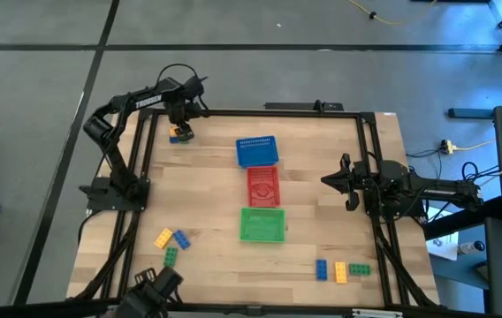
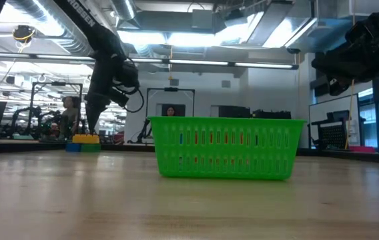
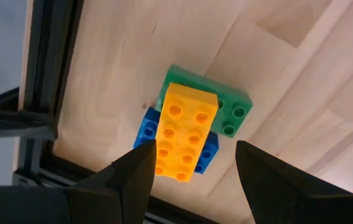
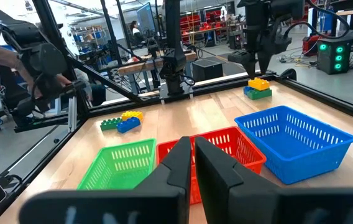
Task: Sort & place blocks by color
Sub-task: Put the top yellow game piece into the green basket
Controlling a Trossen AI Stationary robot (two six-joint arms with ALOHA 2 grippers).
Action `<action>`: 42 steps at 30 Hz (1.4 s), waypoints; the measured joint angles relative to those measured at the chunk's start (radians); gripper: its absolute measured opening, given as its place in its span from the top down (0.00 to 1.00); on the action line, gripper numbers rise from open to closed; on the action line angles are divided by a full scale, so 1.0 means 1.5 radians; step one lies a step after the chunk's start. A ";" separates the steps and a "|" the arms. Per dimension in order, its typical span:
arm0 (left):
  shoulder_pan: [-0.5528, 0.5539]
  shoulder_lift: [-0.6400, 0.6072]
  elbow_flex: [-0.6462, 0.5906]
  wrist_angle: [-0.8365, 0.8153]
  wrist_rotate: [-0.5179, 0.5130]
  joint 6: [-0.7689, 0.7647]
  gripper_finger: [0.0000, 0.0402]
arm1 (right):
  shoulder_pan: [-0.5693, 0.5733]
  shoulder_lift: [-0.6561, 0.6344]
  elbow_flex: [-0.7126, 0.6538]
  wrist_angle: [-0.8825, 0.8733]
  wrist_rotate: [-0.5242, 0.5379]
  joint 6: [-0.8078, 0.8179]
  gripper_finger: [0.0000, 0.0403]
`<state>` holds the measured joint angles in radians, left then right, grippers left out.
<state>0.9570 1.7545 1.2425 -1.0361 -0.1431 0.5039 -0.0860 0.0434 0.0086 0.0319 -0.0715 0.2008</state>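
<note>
Baskets sit in a row mid-counter for you: the blue basket (image 1: pixel 257 151), the red basket (image 1: pixel 263 185), the green basket (image 1: pixel 262 224), touching end to end, and none of them shows a block inside. Your left gripper (image 3: pixel 192 165) hovers right over a small stack at the far left corner, its fingers partly open and holding nothing: a yellow block (image 3: pixel 183 131) sits on a blue block (image 3: pixel 146 128) and a green block (image 3: pixel 232 109). Three more loose blocks (image 1: pixel 171 243) lie near-left, another three blocks (image 1: pixel 341 270) near-right. Your right gripper (image 4: pixel 192 163) waits at the right side, fingers nearly together, empty.
</note>
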 joint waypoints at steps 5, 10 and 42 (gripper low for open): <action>0.013 0.027 -0.001 -0.012 -0.001 0.003 0.47 | 0.000 0.000 0.000 0.000 0.000 0.000 0.94; 0.022 0.035 -0.001 0.008 -0.013 0.003 0.47 | 0.000 0.000 0.000 0.000 0.000 0.000 0.94; 0.027 0.035 -0.036 0.049 -0.003 0.088 0.47 | 0.000 0.000 0.000 0.000 0.000 0.000 0.94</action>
<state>0.9974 1.8069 1.1885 -0.9630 -0.1474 0.6353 -0.0864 0.0433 0.0086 0.0315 -0.0715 0.2008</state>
